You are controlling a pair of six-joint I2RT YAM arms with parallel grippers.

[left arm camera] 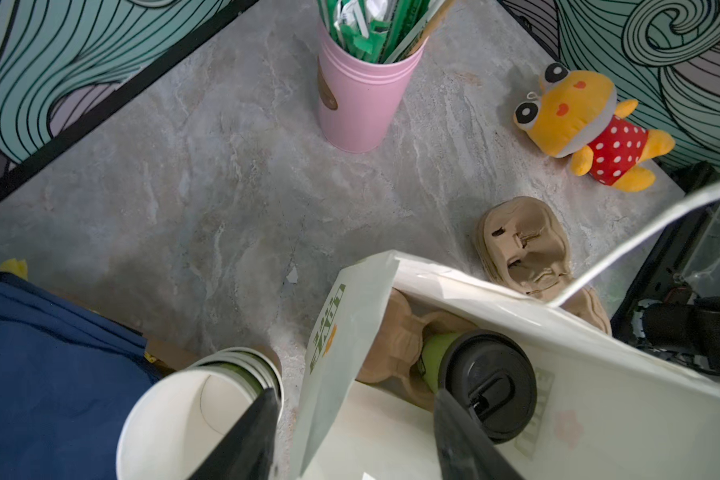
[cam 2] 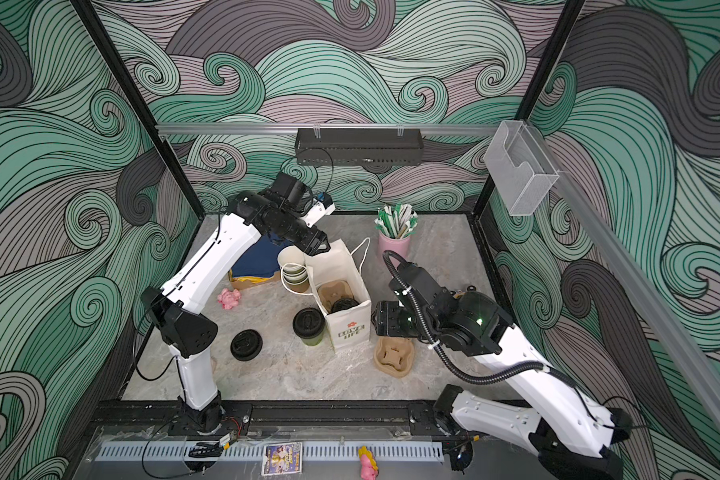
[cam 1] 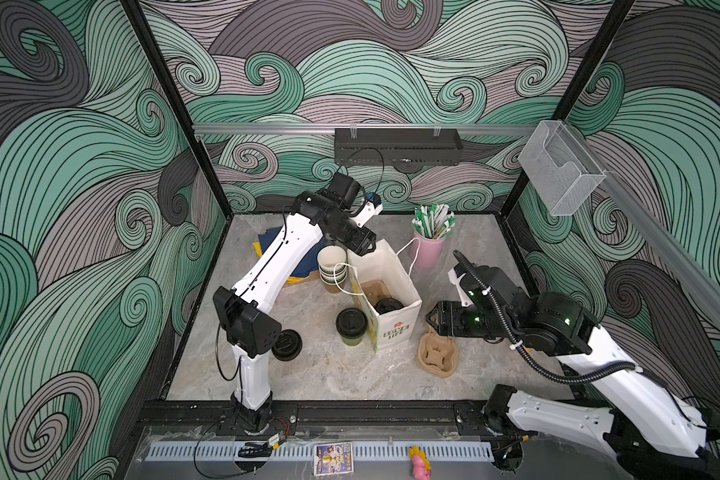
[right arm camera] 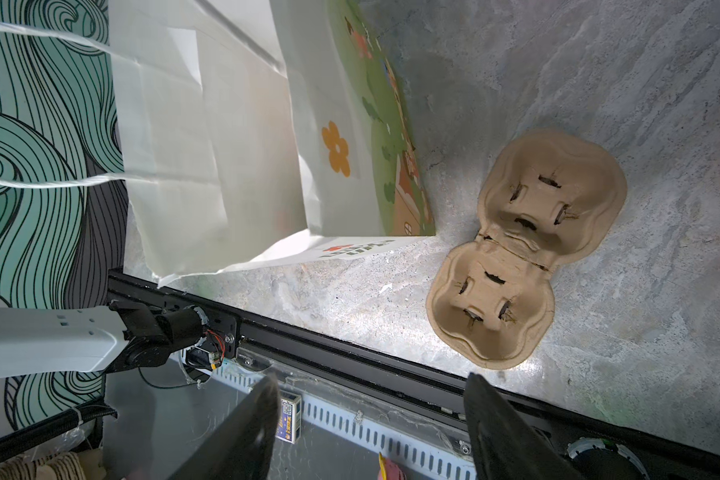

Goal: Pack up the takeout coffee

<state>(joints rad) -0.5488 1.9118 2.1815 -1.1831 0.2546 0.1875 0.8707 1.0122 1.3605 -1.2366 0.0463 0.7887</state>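
the white bag [cam 1: 393, 328] stands open mid-table. inside it sits a brown carrier [cam 1: 371, 291] holding one lidded cup [cam 1: 388, 305]. the second cup [cam 1: 351, 326], lid on, stands on the table just beside the bag, on its left in both top views. behind that is a stack of empty cups [cam 1: 331, 266]. a pink cup [cam 1: 429, 253] holds straws [cam 1: 433, 220]. the left gripper [cam 1: 367, 248] is at the bag's far rim, jaws apart, pinching nothing. the right gripper [cam 1: 430, 325], spread and empty, is near the bag's right side and the spare carriers [cam 1: 437, 355].
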